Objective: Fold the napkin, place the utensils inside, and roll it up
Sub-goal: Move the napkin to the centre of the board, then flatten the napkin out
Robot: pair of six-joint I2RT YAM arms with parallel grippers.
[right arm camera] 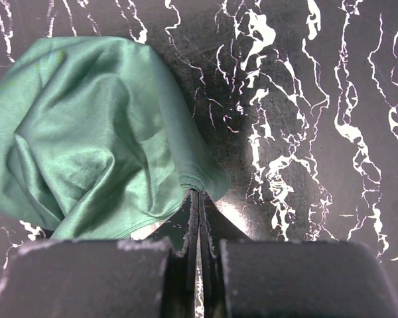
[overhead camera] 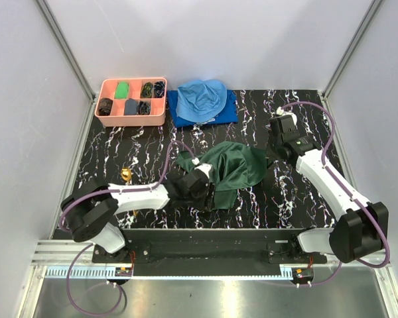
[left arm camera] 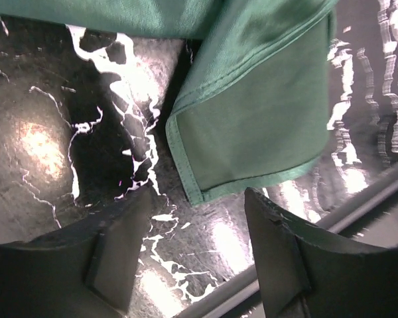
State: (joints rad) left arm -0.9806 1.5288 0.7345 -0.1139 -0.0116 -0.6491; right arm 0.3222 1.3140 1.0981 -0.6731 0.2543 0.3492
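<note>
The dark green napkin (overhead camera: 231,167) lies crumpled in the middle of the black marble table. My right gripper (overhead camera: 268,156) is shut on the napkin's right edge; in the right wrist view the jaws (right arm camera: 199,193) pinch a fold of the cloth (right arm camera: 93,152). My left gripper (overhead camera: 204,192) is open at the napkin's near-left side. In the left wrist view a hemmed corner (left arm camera: 252,126) lies flat just beyond my fingertips (left arm camera: 199,212), with nothing between them. A gold utensil (overhead camera: 125,175) lies at the left, partly hidden by my left arm.
A pink compartment tray (overhead camera: 105,85) with small dark and green items stands at the back left. A light blue cloth (overhead camera: 202,98) lies on a royal-blue cloth (overhead camera: 229,112) at the back centre. The table's near edge rail (left arm camera: 358,199) runs close to my left gripper.
</note>
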